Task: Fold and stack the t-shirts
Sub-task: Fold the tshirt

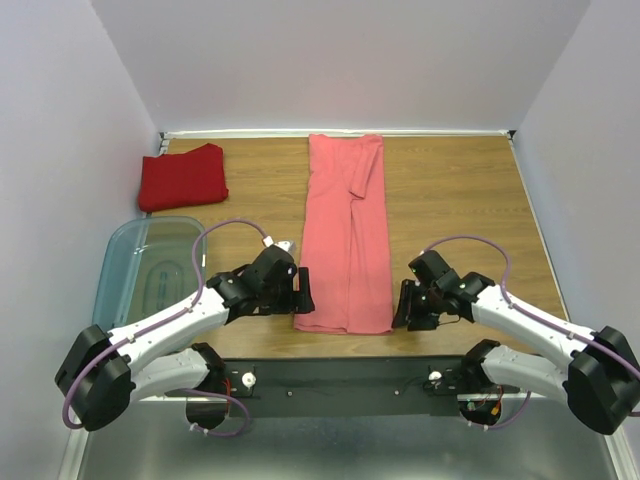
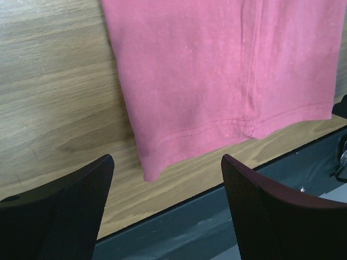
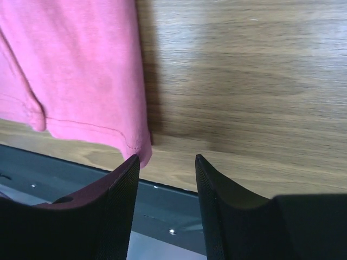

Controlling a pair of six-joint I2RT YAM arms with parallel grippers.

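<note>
You are looking at a long salmon-pink cloth t-shirt (image 1: 345,240), folded lengthwise into a narrow strip and lying down the middle of the wooden desk (image 1: 460,190), its hem sitting toward the bottom of the overhead frame. The darker deep red t-shirt (image 1: 183,176) is resting folded at the upper left, with the clear bluish plastic bin (image 1: 130,270) lying just below it. The left pincer (image 1: 303,290) is hanging wide open and empty just beside the hem on the frame's left. The right pincer (image 1: 405,305) is also standing open and empty on the frame's right, with a narrower gap.

Here is what you are risking, as a judgement. The right pincer is sitting mostly over bare wood, so closing there may be catching only a sliver of hem, or nothing. The strip is carrying several layers, and pinching only the top one would be letting the fold spill open. The hem is lying near the desk's front edge, so descending fingers may be striking the dark rail (image 1: 340,375).

The overhead view is giving you both shirts and the bin, but it is hiding how the cloth is sitting against each pincer. The left wrist view is showing the hem corner (image 2: 149,172) falling between the spread fingers (image 2: 65,211). The right wrist view is showing the cloth's other corner touching or hanging just above one fingertip (image 3: 116,189), and you cannot be telling which
</note>
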